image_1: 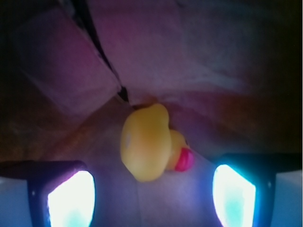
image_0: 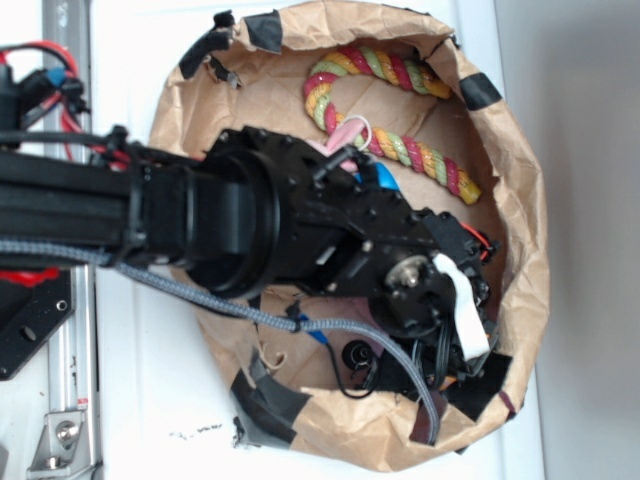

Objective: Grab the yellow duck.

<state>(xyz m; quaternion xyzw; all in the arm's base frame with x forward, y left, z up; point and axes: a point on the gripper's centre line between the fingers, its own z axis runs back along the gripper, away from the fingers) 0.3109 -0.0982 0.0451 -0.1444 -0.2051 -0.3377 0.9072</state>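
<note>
Hovering with jaws apart, the gripper (image_1: 152, 198) is framing the yellow duck (image_1: 147, 142) lying at 4 o'clock in the paper bag (image_0: 520, 250); looking light, squashy, slick—pinch body flanks.

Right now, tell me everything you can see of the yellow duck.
The yellow duck is small, rounded and smooth, rubbery-looking, with a red beak at its lower right. It lies tipped over on the brown paper floor against the crumpled wall. The claw is open, fingers apart on either side, not touching it. The exterior view hides it.
</note>
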